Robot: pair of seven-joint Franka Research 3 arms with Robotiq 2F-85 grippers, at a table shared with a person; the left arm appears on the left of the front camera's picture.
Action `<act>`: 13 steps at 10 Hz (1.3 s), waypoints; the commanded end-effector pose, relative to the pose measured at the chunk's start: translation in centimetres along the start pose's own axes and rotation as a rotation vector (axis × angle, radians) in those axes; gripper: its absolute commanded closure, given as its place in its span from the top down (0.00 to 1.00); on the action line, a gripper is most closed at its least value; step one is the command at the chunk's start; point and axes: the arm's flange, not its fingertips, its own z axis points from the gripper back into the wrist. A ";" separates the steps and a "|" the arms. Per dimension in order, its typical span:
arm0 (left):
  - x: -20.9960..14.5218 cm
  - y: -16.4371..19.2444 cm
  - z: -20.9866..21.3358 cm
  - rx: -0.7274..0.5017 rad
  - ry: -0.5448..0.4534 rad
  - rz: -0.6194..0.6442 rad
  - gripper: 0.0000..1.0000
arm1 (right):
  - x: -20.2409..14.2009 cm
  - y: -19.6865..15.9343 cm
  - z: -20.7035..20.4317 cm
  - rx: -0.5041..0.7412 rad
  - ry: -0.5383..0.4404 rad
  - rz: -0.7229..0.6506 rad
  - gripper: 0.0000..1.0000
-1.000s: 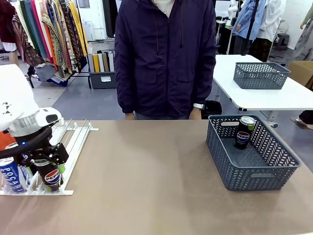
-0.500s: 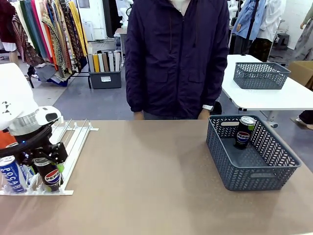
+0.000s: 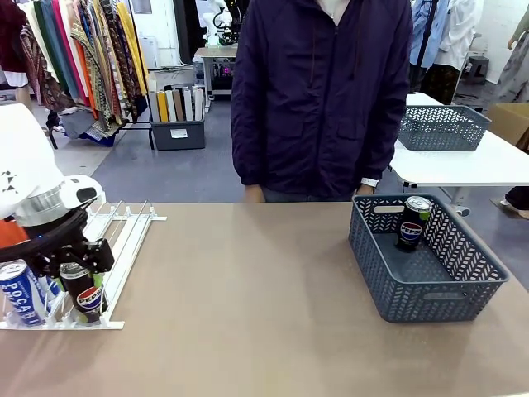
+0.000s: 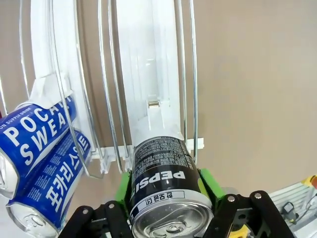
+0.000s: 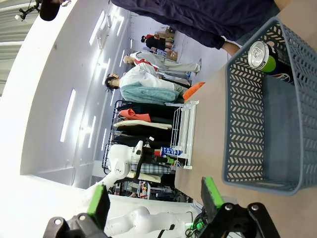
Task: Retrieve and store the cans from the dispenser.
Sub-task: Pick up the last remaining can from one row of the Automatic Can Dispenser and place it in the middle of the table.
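The white wire-rail dispenser lies at the table's left. A black Pepsi can stands at its low front end, and my left gripper is shut on it. In the left wrist view the green pads press both sides of this Pepsi can at the foot of a lane of the dispenser. Two blue-and-white Pocari cans lie in the lanes beside it; both Pocari cans show from the front, one partly hidden. My right gripper is open and holds nothing.
A dark grey lattice basket stands at the table's right with another black Pepsi can upright inside; the right wrist view shows this basket too. A person in a dark jacket stands at the far edge.
The person has stepped to the right along the far edge. My left gripper stays on the Pepsi can at the dispenser's front, barely shifted.
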 end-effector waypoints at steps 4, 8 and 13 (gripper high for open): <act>-1.2 0.0 2.2 0.018 -0.080 0.042 0.00 | -0.1 0.2 0.1 0.003 0.007 0.016 1.00; -6.9 0.9 15.6 -0.057 -0.193 0.131 0.00 | -0.1 0.2 0.1 0.003 0.007 0.016 1.00; -13.1 2.0 21.3 -0.149 -0.322 0.089 0.00 | -0.1 0.2 0.1 0.003 0.007 0.016 1.00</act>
